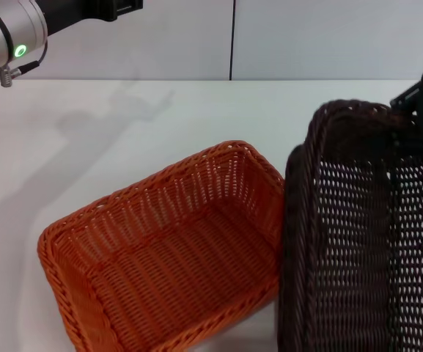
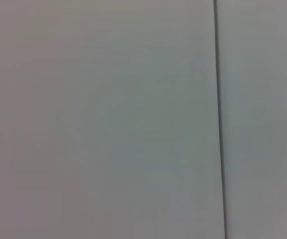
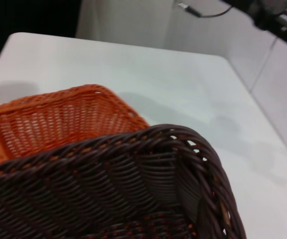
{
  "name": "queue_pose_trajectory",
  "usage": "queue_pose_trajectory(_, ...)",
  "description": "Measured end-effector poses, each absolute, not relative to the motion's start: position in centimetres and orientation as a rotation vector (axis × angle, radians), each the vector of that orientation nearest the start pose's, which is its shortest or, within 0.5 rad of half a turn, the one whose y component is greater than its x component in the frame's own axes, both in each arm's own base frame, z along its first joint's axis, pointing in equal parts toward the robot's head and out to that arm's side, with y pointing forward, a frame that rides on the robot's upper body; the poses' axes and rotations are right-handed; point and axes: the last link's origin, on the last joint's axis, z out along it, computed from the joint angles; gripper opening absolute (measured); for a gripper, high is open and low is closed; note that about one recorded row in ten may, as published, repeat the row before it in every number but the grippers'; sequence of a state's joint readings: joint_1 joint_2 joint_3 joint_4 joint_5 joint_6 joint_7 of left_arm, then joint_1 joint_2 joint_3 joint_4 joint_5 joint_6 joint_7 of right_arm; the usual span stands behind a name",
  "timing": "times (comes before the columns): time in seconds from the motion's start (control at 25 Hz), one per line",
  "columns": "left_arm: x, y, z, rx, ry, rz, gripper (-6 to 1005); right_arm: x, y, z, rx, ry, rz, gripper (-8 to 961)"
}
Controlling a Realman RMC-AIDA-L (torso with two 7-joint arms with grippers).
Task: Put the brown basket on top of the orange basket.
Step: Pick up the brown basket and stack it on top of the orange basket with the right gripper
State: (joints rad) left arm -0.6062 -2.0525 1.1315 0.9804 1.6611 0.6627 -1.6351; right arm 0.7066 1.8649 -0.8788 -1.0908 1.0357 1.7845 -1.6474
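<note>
brown basket (image 1: 358,242) tilted (lifted) | beside orange basket (image 1: 167,249) | table (image 1: 123,125)

We see a white table (image 1: 160,125) carrying the orange basket (image 1: 171,242), which sits open side up on its surface. The brown basket (image 1: 358,242) is held tilted just beside it, in the right gripper.

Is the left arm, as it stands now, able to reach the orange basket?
Probably yes. The orange basket sits open on the white table, with nothing over its left side. The left arm is raised at the far left, and the brown basket stays on the right.
</note>
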Motion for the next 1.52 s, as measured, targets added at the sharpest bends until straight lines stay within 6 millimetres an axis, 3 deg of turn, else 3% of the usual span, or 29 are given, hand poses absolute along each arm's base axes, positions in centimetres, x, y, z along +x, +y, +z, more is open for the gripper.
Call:
queue_pose_trajectory(0.6, -18.9, 45.5, 6.2, -2.075, -0.507, -0.578, 856, 17.5, 41.0, 9.8, -2.752, -0.116, 0.166, 138)
queue_pose_trajectory(1.08, -19.1, 45.6, 7.0, -2.053, -0.500, -0.583, 856, 15.1, 37.8, 12.9, -2.689, -0.247, 0.529, 138)
queue_pose_trajectory(1.52, -18.8, 46.2, 7.2, -2.053, -0.488, -0.573, 856, 14.4, 37.1, 12.7, -2.606, -0.257, 0.789, 138)
